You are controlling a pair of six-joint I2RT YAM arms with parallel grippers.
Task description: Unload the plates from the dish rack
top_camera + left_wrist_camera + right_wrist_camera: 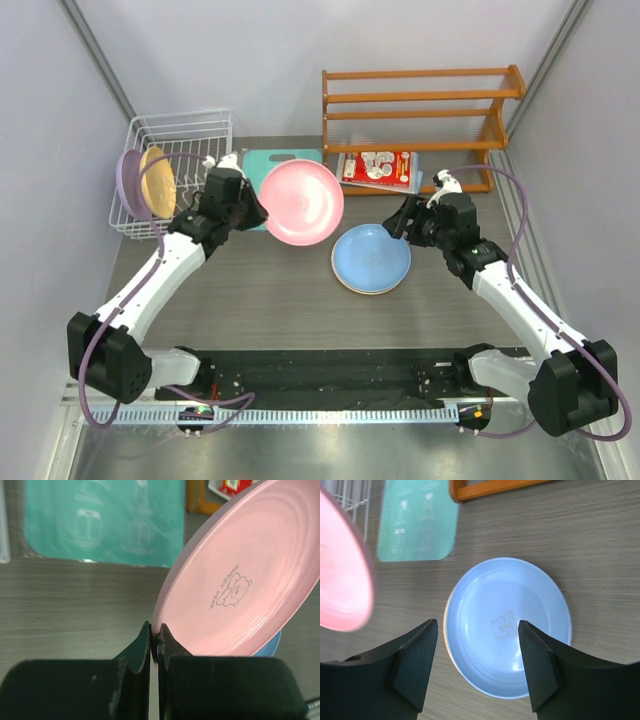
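- Where the grey wood-grain table [280, 300] stretches between the 2 arms, it is flat and matte, an easy surface to set plates on.
- The orange wooden shelf rack [420, 97] stands at the back right, slatted and rigid, with a red packet [378, 166] on its lowest tier.
- The dish rack [185, 125] sits at the back left, a white wire basket. 2 plates stand on edge in it: a lavender plate [128, 185] outermost and a tan-orange plate [158, 180] just beside it.
- A teal cutting board [275, 158] lies flat between rack and shelf, thin with rounded corners.
- The pink plate [303, 203] hangs tilted in the air over the table, out of the rack, its far edge short of the stack. It is round, shallow and glossy, with a small bear print in the well.
- The blue plate [371, 257] lies flat on the table right of centre, resting on a yellow plate [356, 290] whose rim just peeks out.
- These plates look light, stiff and hard to break, but I would guess the smooth plastic is slippery. The thin raised rim is the place to pinch.
- The left gripper [155, 630] is clamped on the pink plate's rim, jaws nearly together.
- The right gripper [477, 625] hovers above the blue plate with jaws spread wide, holding nothing.
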